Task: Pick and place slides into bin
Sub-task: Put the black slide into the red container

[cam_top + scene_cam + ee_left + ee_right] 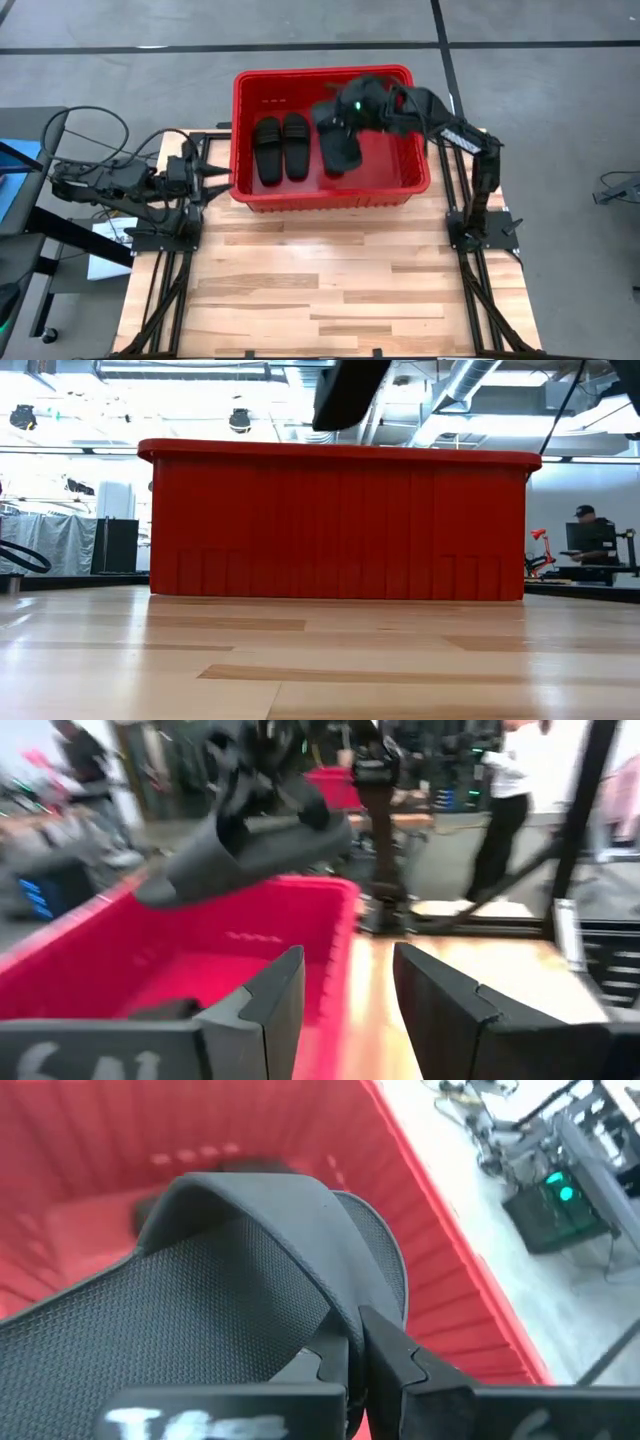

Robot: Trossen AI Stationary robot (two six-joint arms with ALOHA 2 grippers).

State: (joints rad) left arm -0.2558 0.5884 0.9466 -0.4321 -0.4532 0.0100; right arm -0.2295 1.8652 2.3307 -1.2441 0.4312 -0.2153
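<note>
Your light wood desk [330,280] sits on grey concrete floor; low view shows a workshop w/ ceiling ducts and a seated person [590,540] at far right. Red bin [420,165] stands at the desk's far edge, two slides [283,148] lying inside. Right gripper [355,1345] is clamped on the strap of a third slide [230,1270], held above the bin. Left gripper [345,990], fingers parted, moves just beside the bin's left wall. Low view hides the bin's contents.
</note>
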